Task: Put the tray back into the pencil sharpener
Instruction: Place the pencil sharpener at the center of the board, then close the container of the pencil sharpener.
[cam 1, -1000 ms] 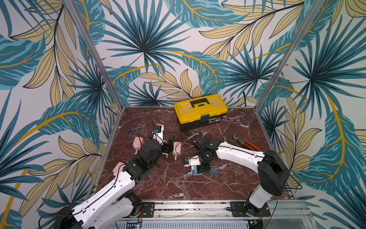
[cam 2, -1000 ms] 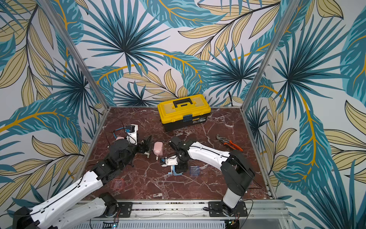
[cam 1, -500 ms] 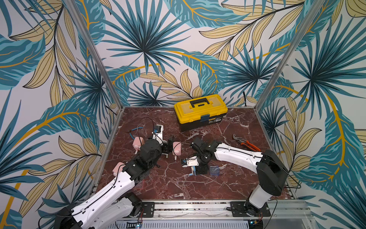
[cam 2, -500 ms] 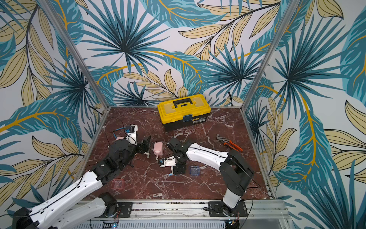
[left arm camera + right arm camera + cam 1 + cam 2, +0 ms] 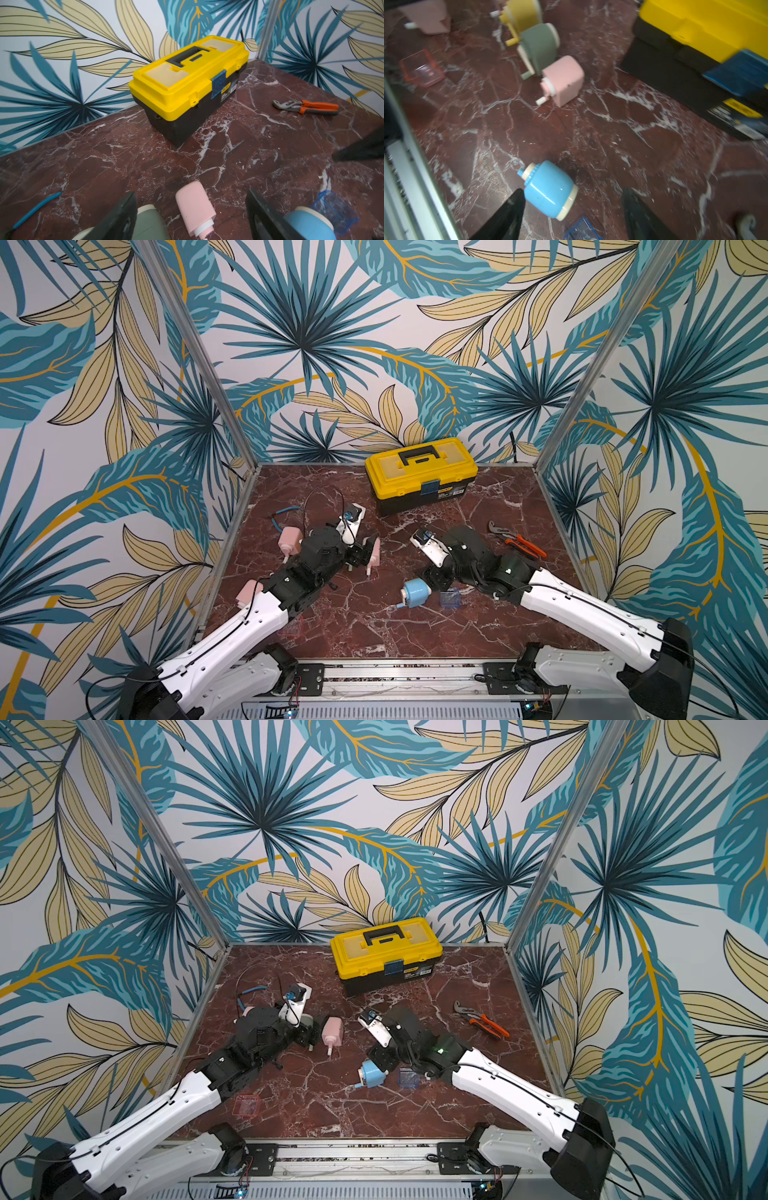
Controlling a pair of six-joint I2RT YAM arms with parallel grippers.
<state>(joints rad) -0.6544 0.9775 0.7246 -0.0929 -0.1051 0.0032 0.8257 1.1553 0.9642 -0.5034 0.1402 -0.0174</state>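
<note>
Nearest me, by the front rail, a clear pink tray (image 5: 247, 1105) lies on the marble table (image 5: 374, 639), well apart from both grippers. A little further in is the blue sharpener (image 5: 417, 591), tipped on its side with the crank end toward the left. Just beside it is the clear blue tray (image 5: 450, 598), out of the sharpener and flat on the table; I can't tell whether the two touch. That looks to me like the pair being worked on. The right gripper (image 5: 572, 192) hangs well above them, jaws spread and nothing held.

Further in, the left gripper (image 5: 191, 193) is spread and empty too. A pink sharpener (image 5: 195, 209) lies between and just ahead of its fingers, with a green sharpener (image 5: 538, 47) just beside it and a yellow sharpener (image 5: 521, 16) beyond that. Off to the right lie orange-handled pliers (image 5: 517, 540), and the yellow toolbox (image 5: 419, 472) stands against the back wall.

What worries me is that round blue body. Lying loose on its side, it could roll or skid away if a finger brushes it. The tray looks thin and slick, so a pinch on its walls could make it squirt out or twist. I can't see the slot from here. If nothing steadies the sharpener, a tray pushed in crooked would likely jam or just shove it along. With several sharpeners and two trays about, the wrong colours could also get paired.
</note>
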